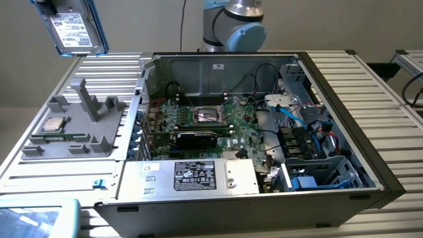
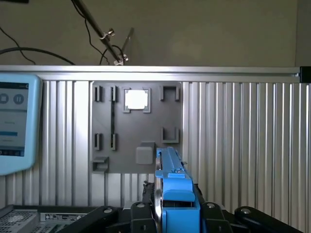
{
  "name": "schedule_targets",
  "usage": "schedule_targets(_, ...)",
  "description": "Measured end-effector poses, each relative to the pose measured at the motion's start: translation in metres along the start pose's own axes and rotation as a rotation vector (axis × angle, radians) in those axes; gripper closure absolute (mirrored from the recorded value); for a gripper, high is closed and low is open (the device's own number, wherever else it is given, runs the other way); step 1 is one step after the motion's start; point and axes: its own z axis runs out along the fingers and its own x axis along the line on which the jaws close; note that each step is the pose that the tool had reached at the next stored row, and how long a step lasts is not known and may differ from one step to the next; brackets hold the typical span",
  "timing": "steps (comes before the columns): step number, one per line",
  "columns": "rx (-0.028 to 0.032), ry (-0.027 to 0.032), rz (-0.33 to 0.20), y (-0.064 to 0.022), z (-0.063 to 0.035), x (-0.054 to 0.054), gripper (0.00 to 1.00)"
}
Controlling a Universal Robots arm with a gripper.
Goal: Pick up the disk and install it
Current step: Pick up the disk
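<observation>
Soft, even light, no hard shadows. Small square silver processor chip [image 2: 136, 99] glares white. Blue-framed grey-silver disk [image 1: 69, 25] label bright. Open metal computer case [image 1: 198, 74] dim inside.

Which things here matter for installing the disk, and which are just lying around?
In the job: the disk, held in the gripper; the open computer case.
Lying about: the processor chip, the grey holder tray, the touchscreen tablet.

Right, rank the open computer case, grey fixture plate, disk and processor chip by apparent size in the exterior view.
1. open computer case
2. grey fixture plate
3. disk, held aloft and cut by the frame's edge; it may be nearer the camera, so this place is unsure
4. processor chip
</observation>
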Motion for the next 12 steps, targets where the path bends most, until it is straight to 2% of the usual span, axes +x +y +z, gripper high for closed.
schedule_targets(5, 0.0001, 0.0003, 0.0, -0.0104, -0.0065, 0.006, 0.63)
schedule_targets(12, 0.0001, 0.0027, 0.0, -0.0147, -0.0148, 0.018, 0.63)
